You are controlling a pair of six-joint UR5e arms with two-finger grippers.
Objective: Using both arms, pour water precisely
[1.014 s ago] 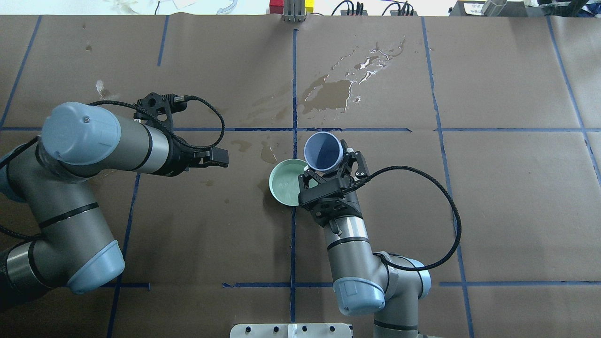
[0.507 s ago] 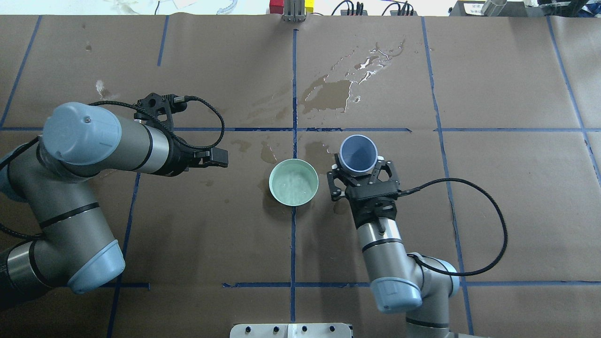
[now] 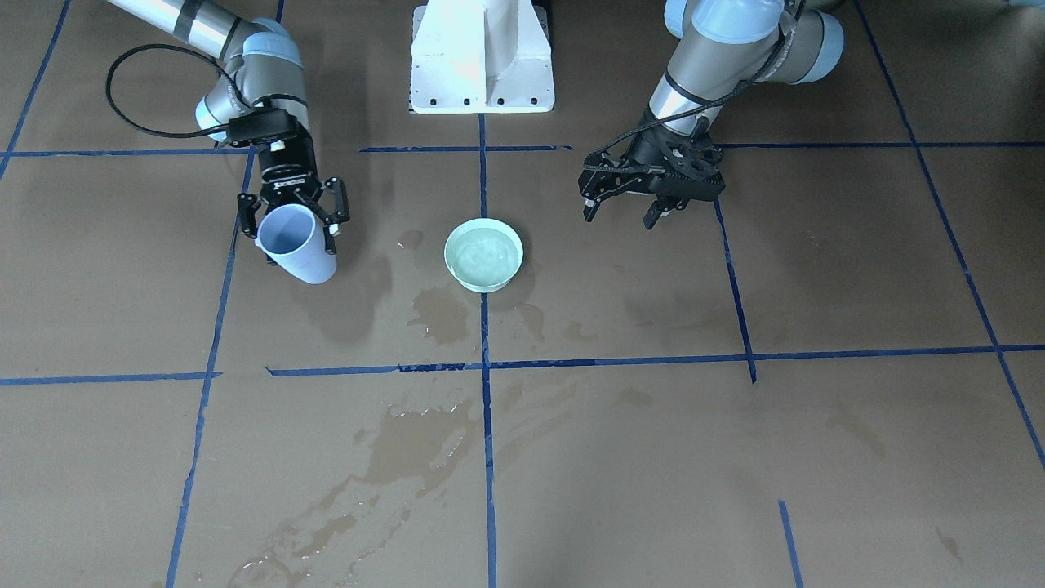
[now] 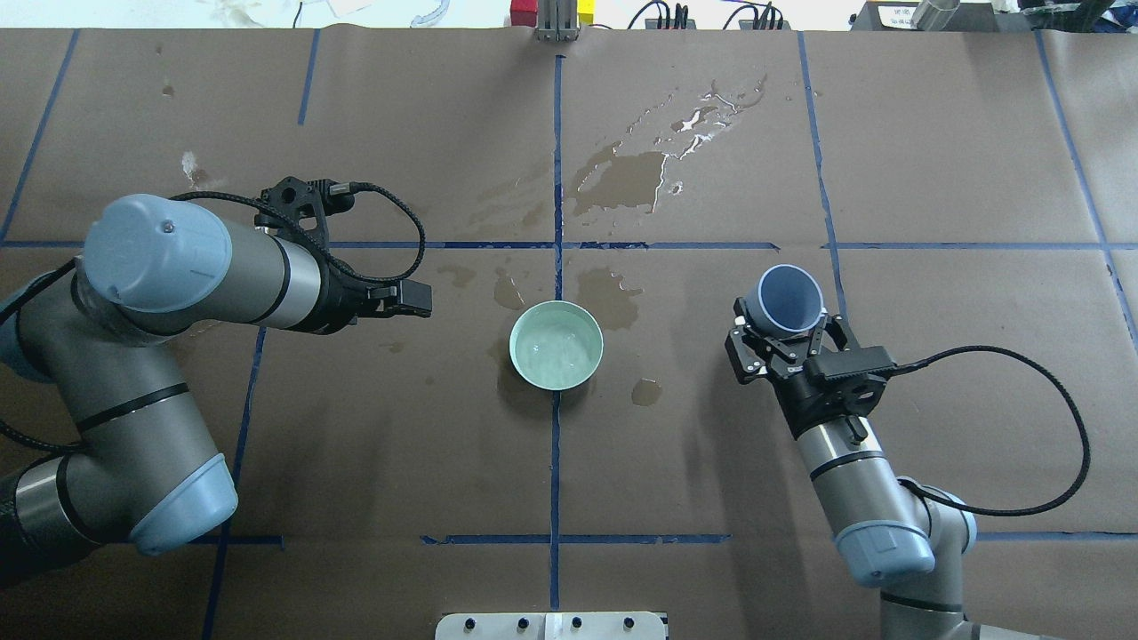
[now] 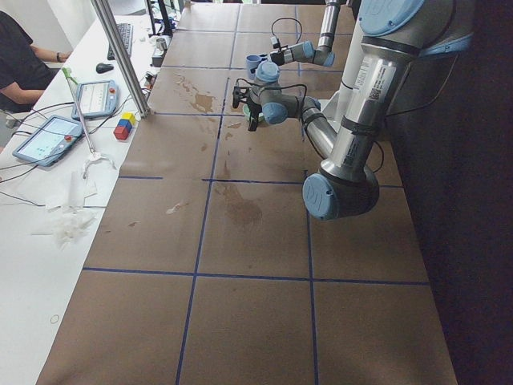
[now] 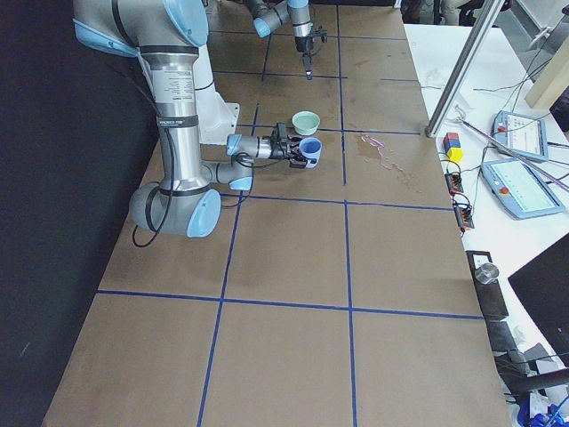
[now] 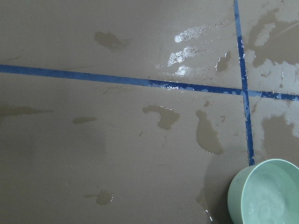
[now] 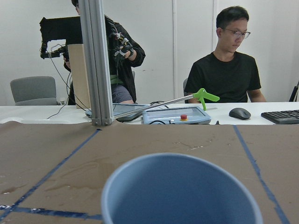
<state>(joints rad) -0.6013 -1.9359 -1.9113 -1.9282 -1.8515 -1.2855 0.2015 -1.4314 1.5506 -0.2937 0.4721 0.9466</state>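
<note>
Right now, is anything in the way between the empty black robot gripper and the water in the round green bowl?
No. Nothing visible stands between the open left gripper and the water in the round mint-green bowl; only flat wet patches mark the brown paper there.

You're in a robotics lab: left arm (image 4: 222,267) and right arm (image 4: 840,462) over a tape-gridded table (image 4: 960,160), control tablets (image 6: 524,185), keyboard (image 8: 280,115), people (image 8: 227,70) seated alongside.
</note>
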